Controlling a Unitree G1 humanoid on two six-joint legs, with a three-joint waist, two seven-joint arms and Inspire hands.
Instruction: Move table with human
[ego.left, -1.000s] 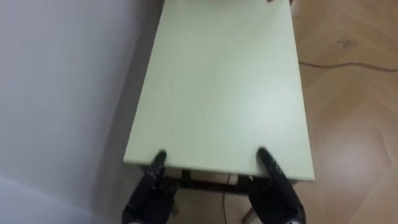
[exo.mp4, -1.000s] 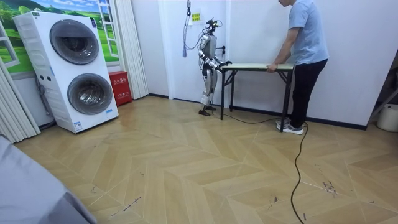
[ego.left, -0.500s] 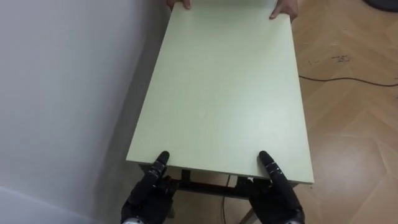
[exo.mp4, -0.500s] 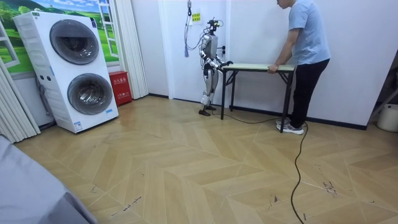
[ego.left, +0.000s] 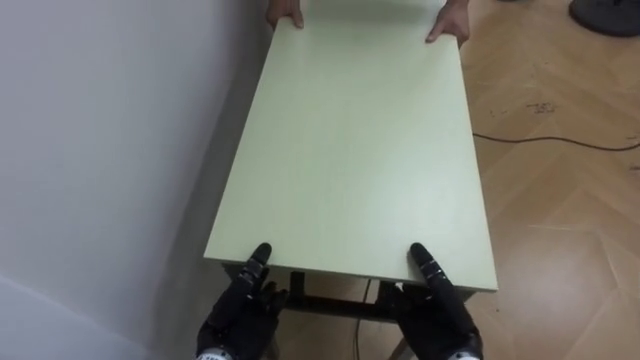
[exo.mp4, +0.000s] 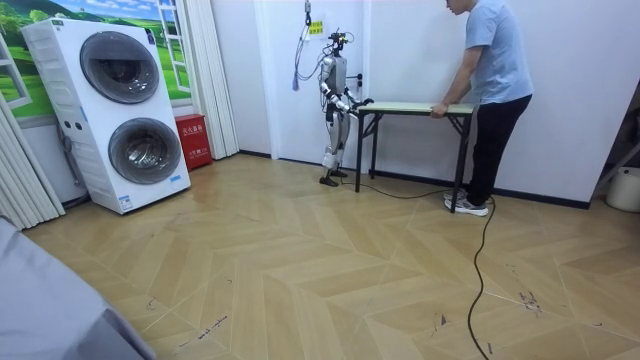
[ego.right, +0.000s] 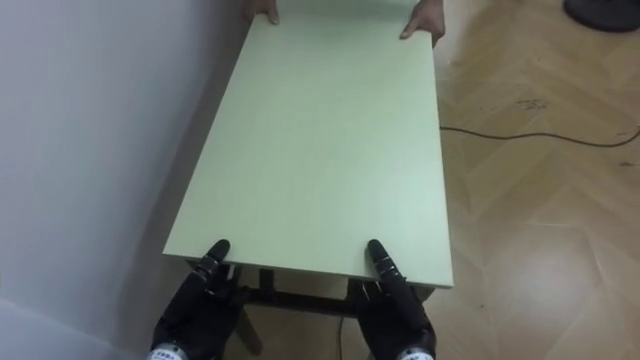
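Both hands (ego.left: 238, 305) seemingly round table (ego.left: 350, 150) edge.

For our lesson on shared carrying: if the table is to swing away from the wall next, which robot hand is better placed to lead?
Probably the right robot hand: it sits at the table near edge on the floor side, while the left robot hand is hemmed in beside the wall.

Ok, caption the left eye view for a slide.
Robot's left hand and right hand clamp the table at its near end; a person's hands hold the far end.
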